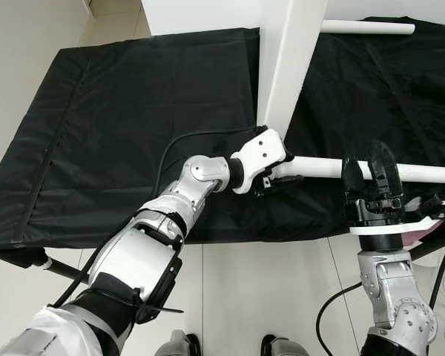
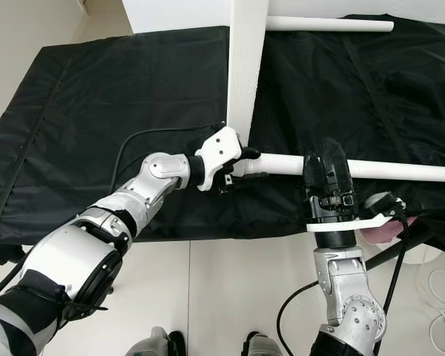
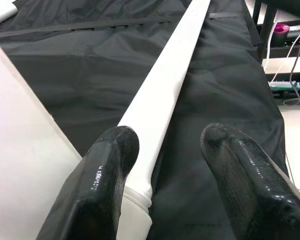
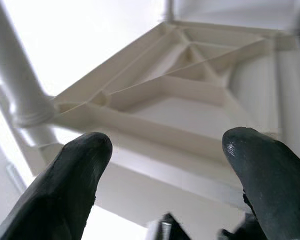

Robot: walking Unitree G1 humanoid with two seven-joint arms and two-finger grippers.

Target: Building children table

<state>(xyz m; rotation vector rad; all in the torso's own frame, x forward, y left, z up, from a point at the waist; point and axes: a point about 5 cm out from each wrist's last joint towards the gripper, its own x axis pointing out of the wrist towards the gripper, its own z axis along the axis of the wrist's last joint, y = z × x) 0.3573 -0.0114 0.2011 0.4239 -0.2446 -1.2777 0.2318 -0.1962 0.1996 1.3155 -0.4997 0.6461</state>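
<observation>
Leg-fitting step: left gripper [image 3: 167,165] fingers apart, straddling white leg [image 1: 371,170] near tabletop [image 1: 285,67]; right gripper [image 1: 372,178] open, empty. Next: clamp leg, seat it.

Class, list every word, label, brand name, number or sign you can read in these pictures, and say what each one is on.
None: no readable text anywhere.
White table leg: plain, unmarked.
Ribbed underside of the white tabletop: plain.
Black cloth: no label.
Left claw and right claw: no lettering legible.
Items on the side shelf: too small and blurred to read.
</observation>
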